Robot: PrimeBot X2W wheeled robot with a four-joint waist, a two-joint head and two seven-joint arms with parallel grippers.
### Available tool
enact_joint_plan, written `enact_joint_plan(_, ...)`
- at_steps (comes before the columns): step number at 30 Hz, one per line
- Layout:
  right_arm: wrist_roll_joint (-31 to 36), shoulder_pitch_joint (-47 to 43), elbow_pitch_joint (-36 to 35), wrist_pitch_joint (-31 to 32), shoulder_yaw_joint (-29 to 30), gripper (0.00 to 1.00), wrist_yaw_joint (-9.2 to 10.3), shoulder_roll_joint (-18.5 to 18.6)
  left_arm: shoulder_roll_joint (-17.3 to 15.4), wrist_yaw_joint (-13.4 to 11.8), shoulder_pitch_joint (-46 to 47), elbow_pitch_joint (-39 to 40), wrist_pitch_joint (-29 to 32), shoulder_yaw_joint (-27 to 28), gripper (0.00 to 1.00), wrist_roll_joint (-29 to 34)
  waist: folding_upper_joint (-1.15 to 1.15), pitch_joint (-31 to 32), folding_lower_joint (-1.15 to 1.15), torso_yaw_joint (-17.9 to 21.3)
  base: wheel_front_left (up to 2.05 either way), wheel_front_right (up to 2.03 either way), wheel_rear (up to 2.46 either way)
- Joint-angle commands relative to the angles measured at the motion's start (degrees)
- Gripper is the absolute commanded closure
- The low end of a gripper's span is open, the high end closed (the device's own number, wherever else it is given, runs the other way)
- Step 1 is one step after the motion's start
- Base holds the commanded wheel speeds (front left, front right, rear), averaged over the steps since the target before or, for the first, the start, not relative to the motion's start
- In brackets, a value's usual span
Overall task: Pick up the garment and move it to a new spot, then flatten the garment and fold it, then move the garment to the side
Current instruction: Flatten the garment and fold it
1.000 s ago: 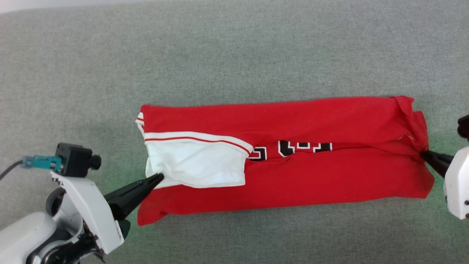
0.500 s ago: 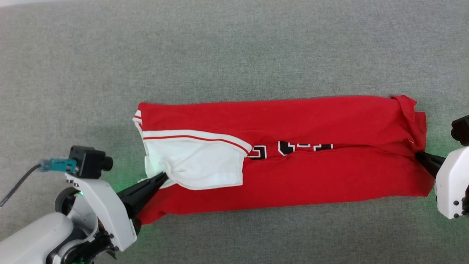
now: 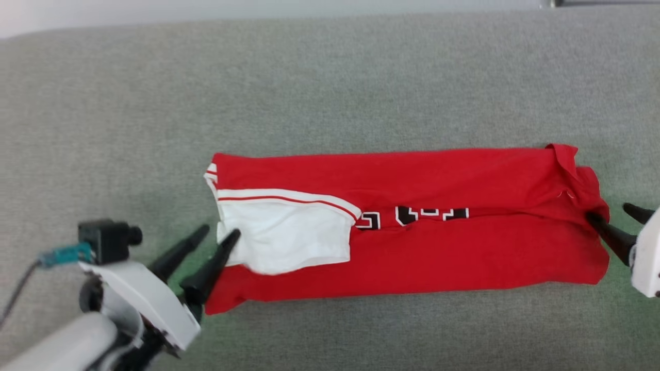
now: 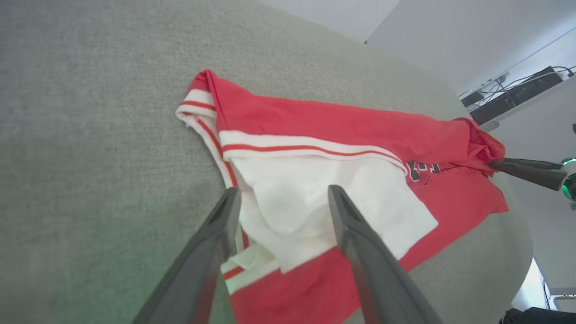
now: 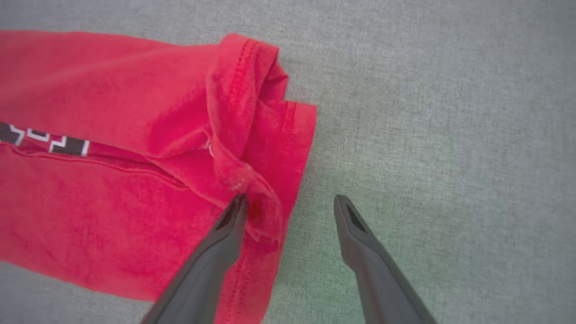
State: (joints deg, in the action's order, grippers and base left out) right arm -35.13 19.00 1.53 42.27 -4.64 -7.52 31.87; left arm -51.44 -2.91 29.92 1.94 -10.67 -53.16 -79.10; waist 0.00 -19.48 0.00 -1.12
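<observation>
Head view: the folded red shirt is lying on grey upholstery. Left wrist: the left gripper is gaping over its sleeve. Right wrist: the right gripper is gaping empty at the hem; regrasps should catch every layer

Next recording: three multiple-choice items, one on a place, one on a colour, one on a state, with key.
1. The bright red knit shirt's white sleeve lies: A by the left gripper; B at the opposite end; C tucked out of sight.
2. The printed characters along the fold are: A blue; B black edged white; C yellow.
3. The left gripper is: A shut on the sleeve; B shut on nothing; C open.
Key: A, the sleeve lies beside its fingers; B, plain in the head view; C, its fingers stand apart.
</observation>
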Motion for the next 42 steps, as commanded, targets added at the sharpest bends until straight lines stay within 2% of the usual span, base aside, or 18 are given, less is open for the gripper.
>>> enact_joint_plan(1,-0.5,-1.0,0.3,0.4,1.0,0.00,0.08,-0.3,0.9,-0.5,-1.5,-0.3,-0.6,-0.2,0.00,0.0,0.00,1.5,0.00,-1.1,0.00,0.00,0.00)
enact_joint_plan(6,-1.4,-2.8,1.6,2.4,3.5,0.00,0.08,-0.1,4.1,-1.5,-4.5,-2.5,-2.9,-0.1,0.00,0.1,0.00,3.1,0.00,-2.8,0.00,0.00,0.00)
enact_joint_plan(13,-2.2,-5.9,4.0,5.6,7.3,0.00,0.08,-0.4,9.0,-3.1,-8.7,-5.1,-4.4,4.0,0.00,2.8,0.00,5.2,0.00,-5.5,0.00,0.00,0.00)
enact_joint_plan(22,-3.1,-5.9,8.5,7.8,9.7,0.00,0.08,-2.3,17.5,-4.4,-15.5,-4.2,-4.4,17.4,0.00,16.9,0.00,6.8,0.00,-9.1,0.00,0.00,0.00)
enact_joint_plan(29,-1.2,-2.7,12.9,10.4,9.3,0.00,0.08,-3.2,24.3,-2.9,-20.2,-3.4,-4.4,26.3,0.00,28.4,0.00,6.4,0.00,-11.3,0.00,0.00,0.00)
enact_joint_plan(41,4.3,1.5,20.4,17.8,6.1,0.00,0.07,-5.7,31.5,0.5,-21.9,-6.2,-4.4,33.2,0.00,41.0,0.00,5.0,0.00,-13.8,0.00,0.00,0.00)
enact_joint_plan(42,4.4,1.6,20.6,18.6,5.6,0.03,0.05,-6.0,32.0,0.8,-21.9,-6.5,-4.4,33.6,0.00,42.2,0.00,4.8,0.00,-13.9,0.00,0.00,0.00)
